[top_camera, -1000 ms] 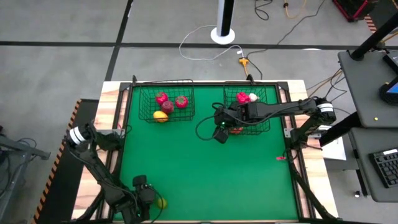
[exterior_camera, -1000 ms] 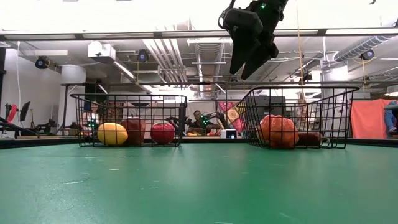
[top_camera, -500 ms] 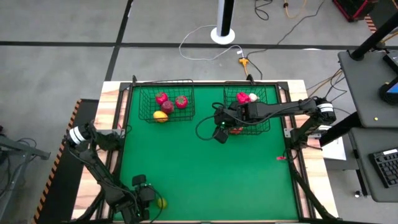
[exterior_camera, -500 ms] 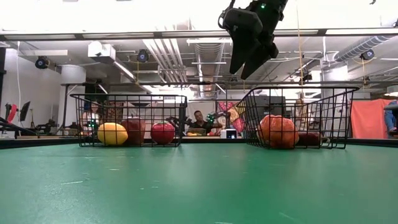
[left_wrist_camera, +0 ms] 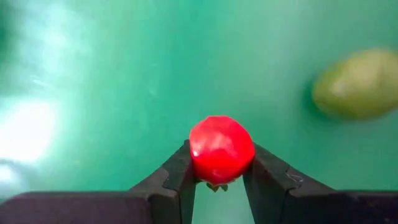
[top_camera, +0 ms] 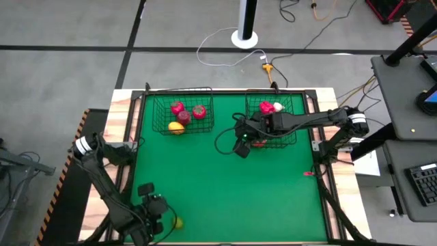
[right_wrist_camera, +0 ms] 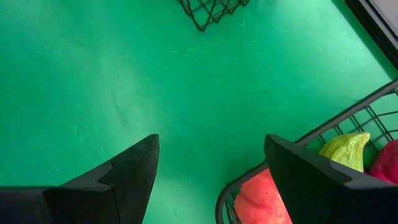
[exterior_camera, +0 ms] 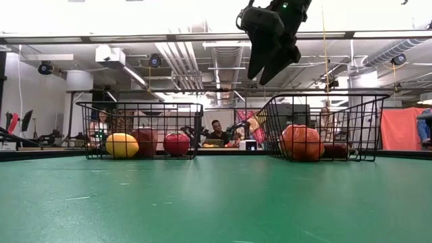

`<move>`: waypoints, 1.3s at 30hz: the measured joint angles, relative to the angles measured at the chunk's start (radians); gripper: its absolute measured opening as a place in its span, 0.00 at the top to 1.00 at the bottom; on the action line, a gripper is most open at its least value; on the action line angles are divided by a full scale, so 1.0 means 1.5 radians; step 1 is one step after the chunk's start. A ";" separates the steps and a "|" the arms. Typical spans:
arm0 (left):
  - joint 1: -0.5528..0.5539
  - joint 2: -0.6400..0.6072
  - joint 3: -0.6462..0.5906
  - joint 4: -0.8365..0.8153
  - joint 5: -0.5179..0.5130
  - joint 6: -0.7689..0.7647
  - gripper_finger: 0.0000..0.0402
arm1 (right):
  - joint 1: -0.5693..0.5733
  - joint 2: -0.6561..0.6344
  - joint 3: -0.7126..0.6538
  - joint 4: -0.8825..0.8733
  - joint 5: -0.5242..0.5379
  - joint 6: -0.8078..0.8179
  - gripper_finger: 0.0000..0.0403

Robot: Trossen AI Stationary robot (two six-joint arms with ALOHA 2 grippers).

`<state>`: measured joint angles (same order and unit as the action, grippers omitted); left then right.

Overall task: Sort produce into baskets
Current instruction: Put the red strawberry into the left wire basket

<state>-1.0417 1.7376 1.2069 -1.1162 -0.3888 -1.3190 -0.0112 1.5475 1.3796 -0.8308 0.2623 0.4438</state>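
Sorting mostly done, two pieces left at near-left corner

L jaws (left_wrist_camera: 219,180) pinch red round piece (left_wrist_camera: 221,149), yellow-green one (left_wrist_camera: 357,84) on table (top_camera: 225,184) beside; R jaws (right_wrist_camera: 211,168) spread, empty, above right basket (top_camera: 295,133); left basket (top_camera: 158,128) holds four

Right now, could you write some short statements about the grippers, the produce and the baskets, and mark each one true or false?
1. The left gripper is shut on a red round piece. True.
2. The right gripper holds a purple piece. False: it is open and empty.
3. A yellow-green piece lies on the green table near the left gripper. True.
4. The left basket is empty. False: it holds red pieces and a yellow one.
5. The right gripper hangs at the right basket's edge. True.
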 joint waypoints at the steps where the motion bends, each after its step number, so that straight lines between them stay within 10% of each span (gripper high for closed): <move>1: 0.001 0.000 0.018 -0.032 -0.016 0.000 0.77 | 0.000 0.000 0.000 0.002 0.000 0.000 0.30; 13: 0.084 -0.027 0.145 -0.166 -0.298 0.170 0.77 | 0.000 0.000 0.000 0.002 0.000 -0.012 0.31; 24: 0.384 -0.219 -0.012 -0.159 -0.432 0.360 0.77 | 0.001 0.000 0.000 0.001 -0.002 -0.047 0.31; 32: 0.770 -0.344 -0.112 0.197 -0.197 0.907 0.77 | 0.000 0.000 0.000 0.009 0.000 -0.070 0.33; 39: 1.009 -0.340 -0.104 0.283 0.102 1.019 0.76 | 0.000 0.000 0.000 0.012 0.000 -0.066 0.34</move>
<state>0.4718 1.2274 1.0508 -0.6914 -0.2362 0.2094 -0.0109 1.5475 1.3796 -0.8127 0.2621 0.3452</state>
